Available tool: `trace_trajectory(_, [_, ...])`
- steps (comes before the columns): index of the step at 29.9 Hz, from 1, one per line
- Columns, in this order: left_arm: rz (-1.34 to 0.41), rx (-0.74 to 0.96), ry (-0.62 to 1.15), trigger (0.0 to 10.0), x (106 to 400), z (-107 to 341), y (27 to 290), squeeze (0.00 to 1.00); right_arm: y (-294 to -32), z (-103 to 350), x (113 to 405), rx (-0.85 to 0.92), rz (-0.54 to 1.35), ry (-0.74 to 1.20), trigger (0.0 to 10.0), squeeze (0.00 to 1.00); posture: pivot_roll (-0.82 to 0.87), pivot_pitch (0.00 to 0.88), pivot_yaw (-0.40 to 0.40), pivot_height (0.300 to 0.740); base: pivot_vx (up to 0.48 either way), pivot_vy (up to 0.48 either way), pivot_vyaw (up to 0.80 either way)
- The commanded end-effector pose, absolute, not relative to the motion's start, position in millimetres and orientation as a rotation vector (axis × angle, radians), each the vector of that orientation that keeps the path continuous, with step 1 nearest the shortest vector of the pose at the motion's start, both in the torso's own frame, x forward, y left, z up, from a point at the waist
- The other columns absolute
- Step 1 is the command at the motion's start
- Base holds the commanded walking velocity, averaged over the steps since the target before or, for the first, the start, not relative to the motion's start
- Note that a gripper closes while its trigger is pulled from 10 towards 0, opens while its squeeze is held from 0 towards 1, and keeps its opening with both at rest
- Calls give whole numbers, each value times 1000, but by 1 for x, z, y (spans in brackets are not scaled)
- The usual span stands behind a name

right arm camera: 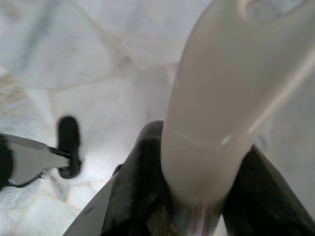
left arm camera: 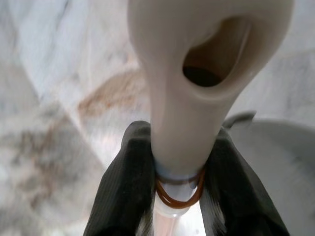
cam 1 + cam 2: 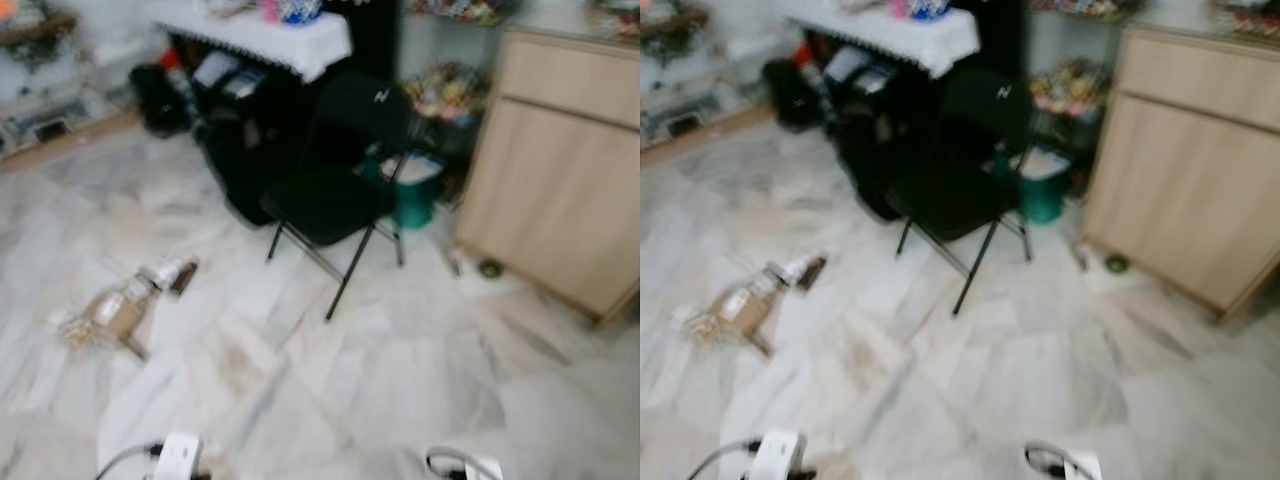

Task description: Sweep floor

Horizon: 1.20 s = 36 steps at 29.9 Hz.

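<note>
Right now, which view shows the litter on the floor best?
The left eye view: the cardboard scraps and wrappers lie whole on the marble floor, left of the folding chair. The right eye view shows the same pile, equally blurred. The wrist views show the grippers clamping pale handles over floor.

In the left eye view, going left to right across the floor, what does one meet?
Cardboard litter → black folding chair → green bin → wooden cabinet.
</note>
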<state>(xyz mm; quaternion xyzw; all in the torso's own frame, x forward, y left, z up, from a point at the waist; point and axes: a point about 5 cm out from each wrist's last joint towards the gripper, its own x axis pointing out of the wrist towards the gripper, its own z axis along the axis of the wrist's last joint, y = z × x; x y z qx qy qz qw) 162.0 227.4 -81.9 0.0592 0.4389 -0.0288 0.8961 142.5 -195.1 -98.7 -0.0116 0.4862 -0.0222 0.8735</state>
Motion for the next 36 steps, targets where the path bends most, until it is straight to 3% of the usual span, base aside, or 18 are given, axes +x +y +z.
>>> trace_trajectory(1, [-56,86,936,10000,156,-86,221,0,-191,-101,137,6,-40,1029,10000,0,4,40,39,740,0,0,800])
trace_trajectory(7, [-49,81,940,10000,155,-87,220,0,-192,-100,140,17,-44,1018,10000,0,7,50,36,740,0,0,748])
trace_trajectory(13, [-23,75,944,10000,155,-87,221,0,-191,-99,143,43,-56,1011,10000,0,5,59,34,740,0,0,0])
trace_trajectory(26, [-13,71,944,10000,155,-88,220,0,-175,-97,154,18,-25,1011,10000,0,9,61,29,740,285,0,130])
trace_trajectory(36, [-16,71,924,10000,160,-86,219,0,-187,-98,148,5,-25,1013,10000,0,11,57,27,740,302,0,89])
